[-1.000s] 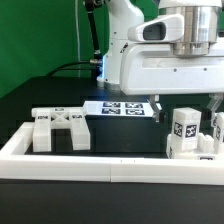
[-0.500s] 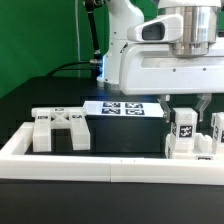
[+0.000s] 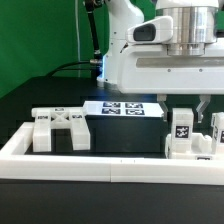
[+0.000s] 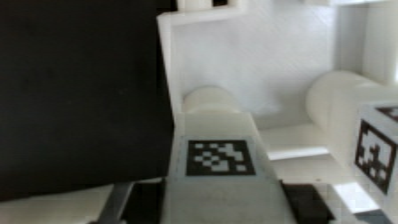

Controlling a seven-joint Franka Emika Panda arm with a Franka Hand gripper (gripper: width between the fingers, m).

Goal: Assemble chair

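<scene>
fingers (image 3: 204, 104) clamp one chair block (image 3: 182, 128) (tag outward) inside the white rail (image 3: 70, 160)

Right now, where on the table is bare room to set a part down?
Free: the black table between the cross-patterned piece and the tagged block, with the marker board behind and the border rail in front. Crowded: the exterior view's right, where the tool grips that block beside other blocks.

1. No words, numbers or brand names are readable anywhere.
2. Marker board (image 3: 125, 108): two rows of square black-and-white fiducial tags.
3. Upright chair block (image 3: 182, 128) (image 4: 221, 157): one tag on its face.
4. Flat chair piece (image 3: 45, 130): small tags on top, pattern unclear.
5. Neighbouring block (image 4: 379, 150): tag cut off at the frame edge.
</scene>
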